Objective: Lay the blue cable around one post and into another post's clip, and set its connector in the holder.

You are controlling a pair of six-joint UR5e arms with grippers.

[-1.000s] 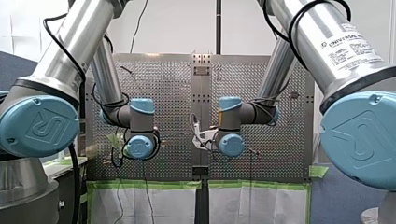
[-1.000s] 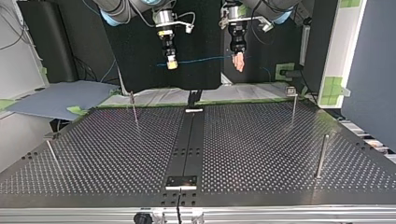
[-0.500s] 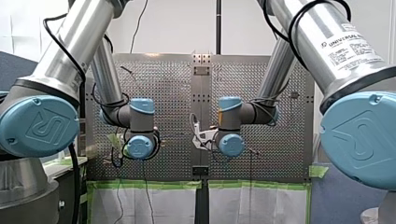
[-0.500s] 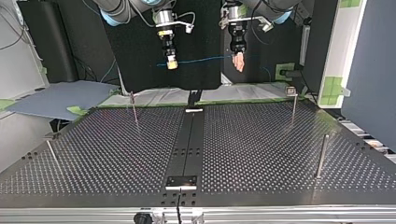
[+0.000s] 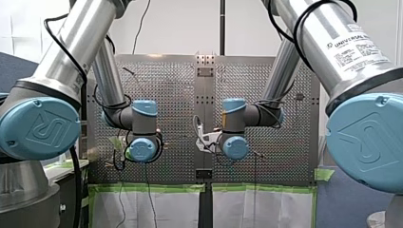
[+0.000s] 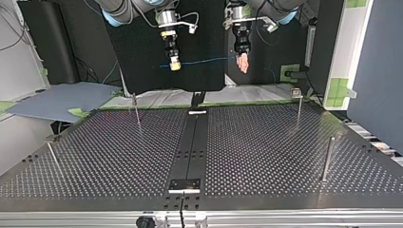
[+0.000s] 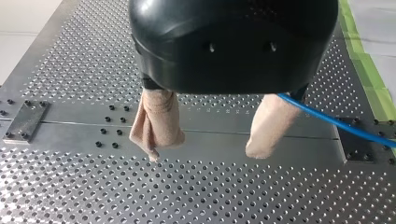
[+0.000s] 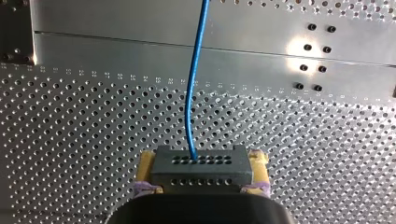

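Note:
High above the table's far edge in the top view, my right gripper (image 6: 175,65) is shut on a black connector (image 8: 201,167) between its yellow pads (image 8: 147,161). The blue cable (image 8: 191,93) leaves the connector's face and runs level (image 6: 204,61) across to my left gripper (image 6: 243,65). In the left wrist view that gripper (image 7: 203,151) stands open, its beige-padded fingers (image 7: 156,123) wide apart. The cable (image 7: 336,122) passes in front of one finger and lies outside the gap. In the front view both grippers are hidden behind the wrists.
Thin posts stand on the perforated table (image 6: 266,156): two near the far edge (image 6: 136,108) (image 6: 298,107), one at each side (image 6: 328,159) (image 6: 51,153). A dark strip runs down the middle with a small plate (image 6: 185,184) at the near end.

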